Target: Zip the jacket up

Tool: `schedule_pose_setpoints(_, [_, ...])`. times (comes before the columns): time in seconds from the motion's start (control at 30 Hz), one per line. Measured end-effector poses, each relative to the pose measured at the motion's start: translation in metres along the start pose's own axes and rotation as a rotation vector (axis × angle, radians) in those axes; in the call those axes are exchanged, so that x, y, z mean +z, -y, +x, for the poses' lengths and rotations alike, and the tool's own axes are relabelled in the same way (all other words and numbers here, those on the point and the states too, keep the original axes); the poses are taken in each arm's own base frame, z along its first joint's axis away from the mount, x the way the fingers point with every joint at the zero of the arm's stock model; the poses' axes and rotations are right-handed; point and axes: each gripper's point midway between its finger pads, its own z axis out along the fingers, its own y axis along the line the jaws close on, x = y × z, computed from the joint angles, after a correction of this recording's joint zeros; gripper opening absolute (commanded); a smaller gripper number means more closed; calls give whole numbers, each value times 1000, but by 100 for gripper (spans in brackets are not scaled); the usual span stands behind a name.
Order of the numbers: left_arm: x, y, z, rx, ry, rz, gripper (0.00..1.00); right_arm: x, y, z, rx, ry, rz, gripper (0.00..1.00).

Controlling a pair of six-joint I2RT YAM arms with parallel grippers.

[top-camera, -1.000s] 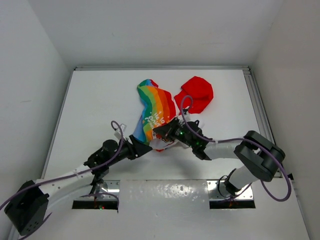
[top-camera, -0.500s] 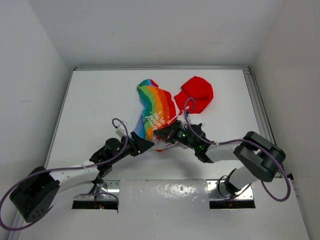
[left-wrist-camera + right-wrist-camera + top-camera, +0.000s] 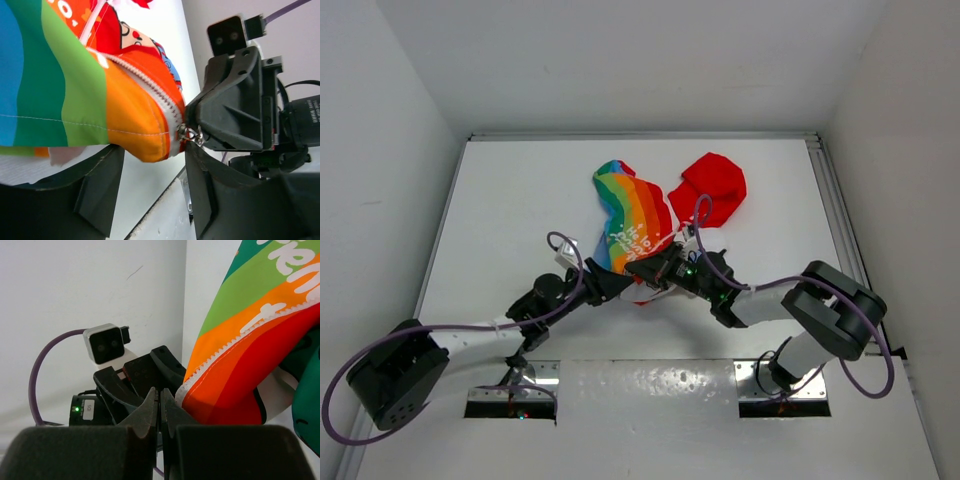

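- Jaws of the left gripper [image 3: 152, 162] stood apart, straddling the jacket's orange hem corner without closing on it.
- Jaws of the right gripper [image 3: 160, 400] were pressed together. In the left wrist view their tips met the metal zipper pull [image 3: 192, 134] at that same corner, but we could not tell whether the pull was pinched.
- We saw the jacket [image 3: 630, 215] lying mid-counter [image 3: 510, 200], just beyond both grippers.
- Its long axis ran from far to near, with the near end leaning slightly to the right.
- Its hem end pointed at the arms, and the rainbow stripes ran along its length.
- Its red hood [image 3: 713, 188] lay flopped to the far right of the striped body.
- We could follow the zipper teeth [image 3: 145, 82] along the orange edge, running down to the pull.
- Compared with a second earlier, the left arm had swung inward. Its gripper had slid right and slightly farther from the base, ending closer to the right one.
- We found the right gripper nearly where it had been, with its jaws closed throughout.
- The striped body and the hood had kept their places on the counter.
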Motion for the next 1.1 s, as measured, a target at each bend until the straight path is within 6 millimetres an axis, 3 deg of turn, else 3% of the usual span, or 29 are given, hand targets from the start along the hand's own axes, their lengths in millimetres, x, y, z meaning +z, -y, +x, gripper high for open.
schedule_pose_setpoints(0.23, [2, 5, -5, 3, 34, 15, 43, -1, 0, 1, 37, -4, -8, 0])
schedule_pose_setpoints(0.37, [2, 9, -5, 6, 45, 23, 30, -3, 2, 1, 45, -3, -7, 0])
schedule_pose_setpoints(0.43, [2, 10, -6, 7, 54, 27, 30, -4, 2, 1, 48, -3, -6, 0])
schedule_pose_setpoints(0.57, [2, 14, -9, 3, 72, 34, 17, -4, 3, 0, 49, 2, -4, 0])
schedule_pose_setpoints(0.6, [2, 15, -11, 1, 79, 36, 12, -4, 4, 0, 51, 2, -2, 0])
schedule_pose_setpoints(0.63, [2, 16, -11, 1, 82, 40, 0, -5, 5, 0, 53, 3, 0, 0])
schedule_pose_setpoints(0.83, [0, 19, -12, 4, 91, 51, 0, -6, 5, -1, 53, 9, 0, 0])
schedule_pose_setpoints(1.1, [-18, 29, -17, 12, 120, 103, 0, -3, -2, -6, -46, 18, 14, 0])
